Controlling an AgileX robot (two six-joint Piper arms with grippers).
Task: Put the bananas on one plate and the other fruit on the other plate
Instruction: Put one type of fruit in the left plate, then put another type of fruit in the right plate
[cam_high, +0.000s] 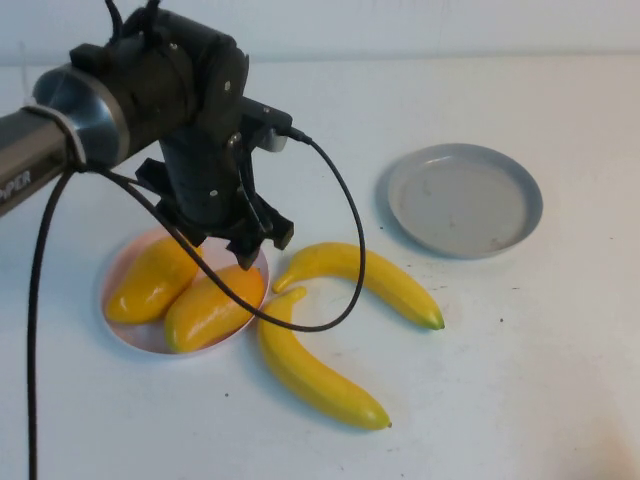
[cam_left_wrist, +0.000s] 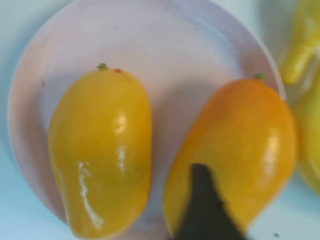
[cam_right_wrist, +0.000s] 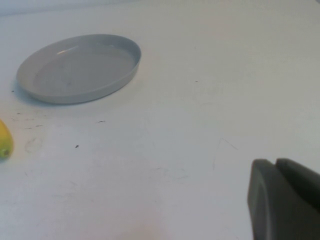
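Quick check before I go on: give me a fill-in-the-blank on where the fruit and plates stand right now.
1. Both mangoes lie on the ____ plate.
2. The grey-blue plate holds ____ fruit.
3. The two bananas lie on the ____, between the plates.
4. The ____ gripper hangs above the mangoes; the right gripper is away from the fruit.

Missing words: pink; no; table; left

White capital letters reading "PER" are showing on the grey tube of the left arm (cam_high: 30, 165), which is reaching in from the table's left edge; any letters before them are lying beyond the picture's edge. Nothing else is carrying legible writing.
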